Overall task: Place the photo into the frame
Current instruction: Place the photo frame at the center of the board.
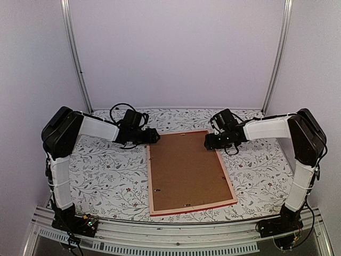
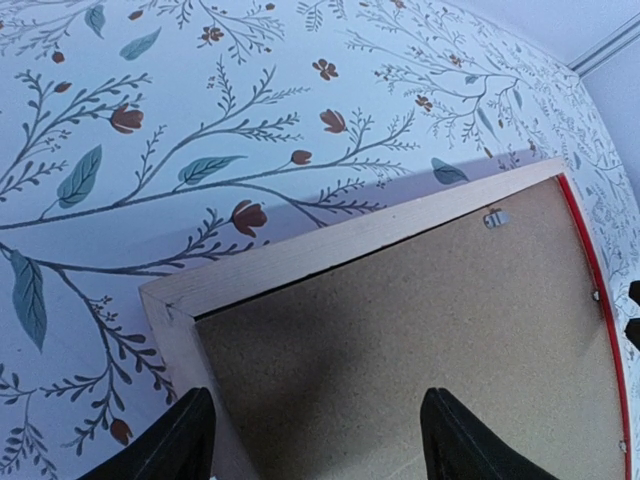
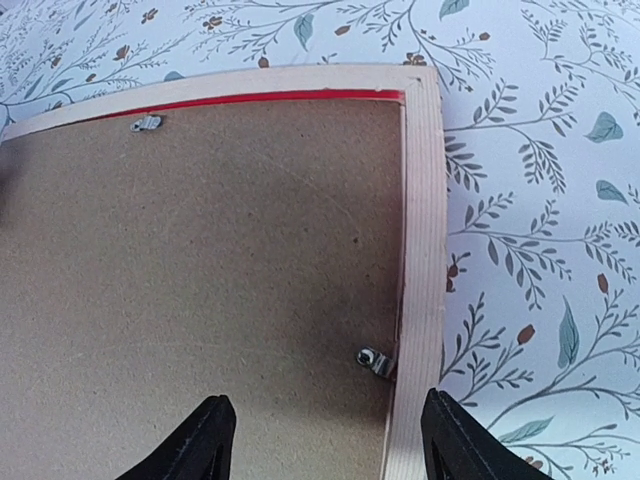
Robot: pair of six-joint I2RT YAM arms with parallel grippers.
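The frame (image 1: 149,181) lies face down on the floral-patterned bench (image 1: 106,176), its pale wood back up and a sliver of red showing along its edges. The brown backing board (image 1: 186,168) sits inside the frame's rails. My left tool (image 2: 318,420) hangs over the frame's far left corner, fingers spread and holding nothing. My right tool (image 3: 325,425), equally spread and empty, hangs over the far right corner, near a small metal tab (image 3: 373,361) on the frame's rail.
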